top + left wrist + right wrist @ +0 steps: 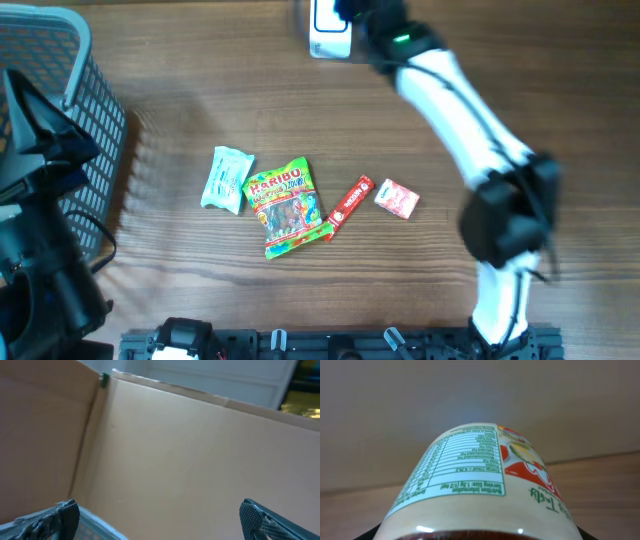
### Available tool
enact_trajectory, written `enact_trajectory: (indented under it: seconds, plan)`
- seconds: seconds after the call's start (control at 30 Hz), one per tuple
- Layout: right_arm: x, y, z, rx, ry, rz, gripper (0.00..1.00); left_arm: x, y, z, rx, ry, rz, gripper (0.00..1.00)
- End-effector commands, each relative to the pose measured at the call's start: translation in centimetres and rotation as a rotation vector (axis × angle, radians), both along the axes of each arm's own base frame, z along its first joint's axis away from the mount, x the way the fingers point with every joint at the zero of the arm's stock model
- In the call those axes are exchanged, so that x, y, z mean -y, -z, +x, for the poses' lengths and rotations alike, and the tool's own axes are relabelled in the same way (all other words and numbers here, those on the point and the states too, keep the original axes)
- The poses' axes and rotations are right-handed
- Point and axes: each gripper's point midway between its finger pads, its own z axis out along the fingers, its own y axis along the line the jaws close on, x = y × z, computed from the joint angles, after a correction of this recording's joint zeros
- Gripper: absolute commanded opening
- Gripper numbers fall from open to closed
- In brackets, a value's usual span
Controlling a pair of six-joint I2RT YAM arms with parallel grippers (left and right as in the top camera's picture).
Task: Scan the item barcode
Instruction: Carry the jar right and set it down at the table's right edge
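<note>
Labelled jar (475, 485) nearest right wrist lens, clamped in right gripper (347, 18), held near white unit (328, 38), likely scanner, for barcode read. Left gripper (160, 515) wide open, empty.

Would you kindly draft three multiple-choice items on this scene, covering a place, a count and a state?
1. Which item lies nearest the basket?
A. pink packet
B. white-green packet
C. red stick

2. How many items lie loose on the table?
A. two
B. four
C. six

3. How is the left gripper?
A. open, empty
B. shut on a packet
C. shut on the basket

Answers:
1. B, it lies leftmost in the row, toward the basket.
2. B, these three plus the Haribo bag.
3. A, its fingertips stand wide apart with nothing between them.
</note>
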Motion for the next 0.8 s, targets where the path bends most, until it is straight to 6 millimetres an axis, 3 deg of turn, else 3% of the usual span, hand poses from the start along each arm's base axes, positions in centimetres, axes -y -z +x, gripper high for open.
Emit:
enact_trajectory:
  seconds: [0.0, 0.2, 0.33, 0.47, 0.57, 0.77]
  plan:
    - [11.3, -2.6, -1.9, -0.049, 0.252, -0.048, 0.53, 1.2, -1.9, -3.4, 0.092, 0.103, 0.047, 1.0]
    - [23.6, 3.2, -6.5, -0.343, 0.522, -0.03, 0.52, 0.0, -2.9, -10.2, 0.216, 0.098, 0.031, 1.0]
    - [29.8, 6.5, -9.3, -0.476, 0.636, 0.058, 0.58, -0.5, -3.2, -13.4, 0.283, 0.095, 0.023, 1.0]
    - [34.7, 10.6, -11.8, -0.594, 0.684, 0.205, 0.59, -0.6, -3.2, -13.9, 0.294, 0.095, 0.021, 1.0]
    - [38.9, 14.1, -14.9, -0.684, 0.753, 0.324, 0.59, -0.6, -3.2, -13.7, 0.291, 0.095, 0.022, 1.0]
    - [44.4, 19.5, -20.0, -0.815, 0.889, 0.413, 0.57, -0.5, -3.0, -13.5, 0.274, 0.094, 0.023, 1.0]
